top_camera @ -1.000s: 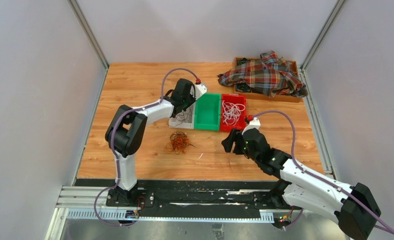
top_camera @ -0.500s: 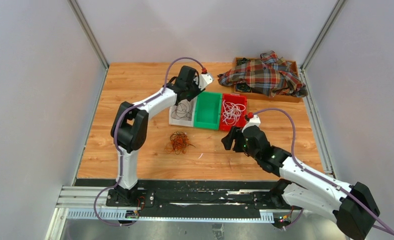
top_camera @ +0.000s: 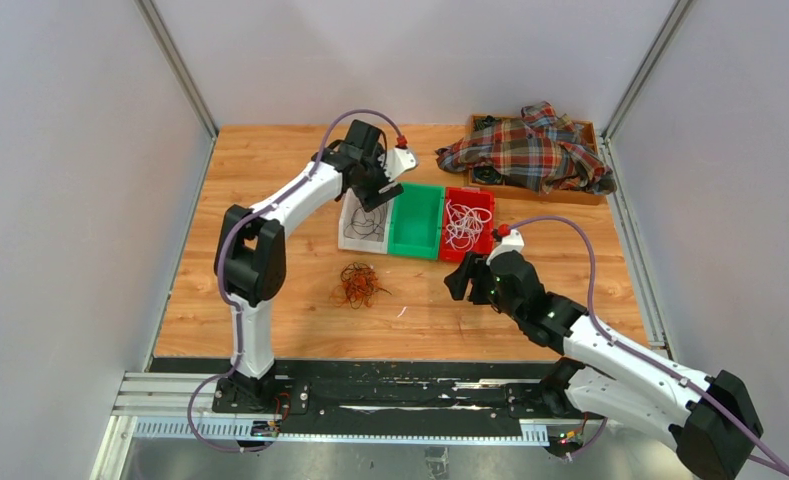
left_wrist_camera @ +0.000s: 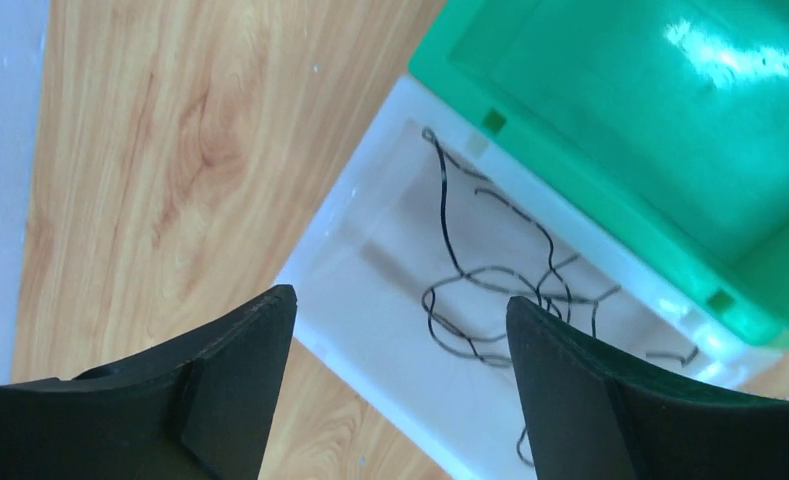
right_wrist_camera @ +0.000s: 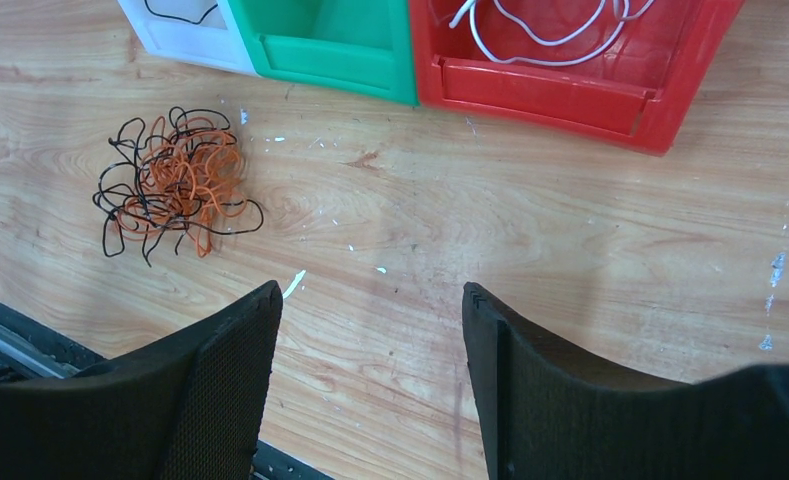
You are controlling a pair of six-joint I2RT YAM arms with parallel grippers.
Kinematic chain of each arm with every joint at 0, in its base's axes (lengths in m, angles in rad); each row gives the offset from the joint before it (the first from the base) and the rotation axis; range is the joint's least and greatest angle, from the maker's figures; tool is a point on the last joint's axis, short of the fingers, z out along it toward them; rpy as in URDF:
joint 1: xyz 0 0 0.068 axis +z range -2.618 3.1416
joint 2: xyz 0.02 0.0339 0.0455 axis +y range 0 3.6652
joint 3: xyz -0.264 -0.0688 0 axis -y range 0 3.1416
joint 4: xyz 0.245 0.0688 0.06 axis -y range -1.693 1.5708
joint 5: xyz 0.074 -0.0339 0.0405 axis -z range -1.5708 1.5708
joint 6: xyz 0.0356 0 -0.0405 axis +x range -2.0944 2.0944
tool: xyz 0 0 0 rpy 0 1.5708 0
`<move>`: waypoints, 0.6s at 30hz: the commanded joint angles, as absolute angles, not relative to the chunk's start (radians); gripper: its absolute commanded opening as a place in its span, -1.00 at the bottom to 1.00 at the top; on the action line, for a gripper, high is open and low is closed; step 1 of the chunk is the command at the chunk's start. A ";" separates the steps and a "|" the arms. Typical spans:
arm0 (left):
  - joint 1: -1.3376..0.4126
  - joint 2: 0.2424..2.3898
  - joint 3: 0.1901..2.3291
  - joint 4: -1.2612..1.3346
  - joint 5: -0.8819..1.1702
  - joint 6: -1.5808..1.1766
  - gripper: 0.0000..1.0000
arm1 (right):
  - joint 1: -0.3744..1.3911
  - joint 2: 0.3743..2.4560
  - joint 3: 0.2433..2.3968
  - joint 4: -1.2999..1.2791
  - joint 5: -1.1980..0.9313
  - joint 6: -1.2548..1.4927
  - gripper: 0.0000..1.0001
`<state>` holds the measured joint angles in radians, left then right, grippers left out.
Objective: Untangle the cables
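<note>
A tangle of orange and black cables (top_camera: 360,284) (right_wrist_camera: 175,185) lies on the wooden table. Loose black cables (left_wrist_camera: 490,290) rest in the white bin (top_camera: 350,238) (left_wrist_camera: 390,250). White cables (top_camera: 462,224) (right_wrist_camera: 540,25) fill the red bin (top_camera: 467,252) (right_wrist_camera: 550,90). The green bin (top_camera: 415,222) (left_wrist_camera: 620,110) (right_wrist_camera: 330,45) between them looks bare. My left gripper (top_camera: 375,193) (left_wrist_camera: 400,300) hovers open above the white bin's far end, holding nothing. My right gripper (top_camera: 460,284) (right_wrist_camera: 370,290) hangs open over bare table, right of the tangle.
A wooden tray with a plaid cloth (top_camera: 535,150) heaped on it sits at the back right. A small white scrap (top_camera: 402,312) (right_wrist_camera: 292,284) lies on the table near the tangle. The black mounting rail (top_camera: 370,395) runs along the near edge.
My left gripper has risen out of the white bin, swung toward the back and opened; black cables stay in the bin. The right arm has barely moved.
</note>
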<state>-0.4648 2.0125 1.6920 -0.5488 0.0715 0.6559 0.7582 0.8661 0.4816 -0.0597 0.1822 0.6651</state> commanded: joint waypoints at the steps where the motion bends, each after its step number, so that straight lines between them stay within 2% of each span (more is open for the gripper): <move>1: -0.429 1.904 1.684 -0.640 0.132 0.706 0.65 | 0.744 0.873 0.521 -0.076 0.171 0.664 0.32; 6: -0.390 1.846 1.660 -0.727 0.192 0.708 0.67 | 0.743 0.881 0.520 -0.063 0.153 0.666 0.31; 8: -0.381 1.810 1.650 -0.785 0.225 0.702 0.75 | 0.743 0.893 0.522 -0.051 0.137 0.661 0.32; 13: -0.375 1.643 1.529 -0.916 0.322 0.722 0.79 | 0.744 0.956 0.550 -0.033 0.093 0.661 0.31; 16: -0.375 1.544 1.398 -0.945 0.401 0.750 0.75 | 0.744 0.986 0.569 -0.037 0.064 0.658 0.29; 18: -0.377 1.504 1.316 -0.945 0.438 0.781 0.64 | 0.745 0.994 0.583 -0.061 0.049 0.651 0.26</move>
<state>-0.3752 1.5810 1.4357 -0.8608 0.3111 0.7223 0.7582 0.9794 0.5297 -0.0502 0.0952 0.6647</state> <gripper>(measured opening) 0.859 0.641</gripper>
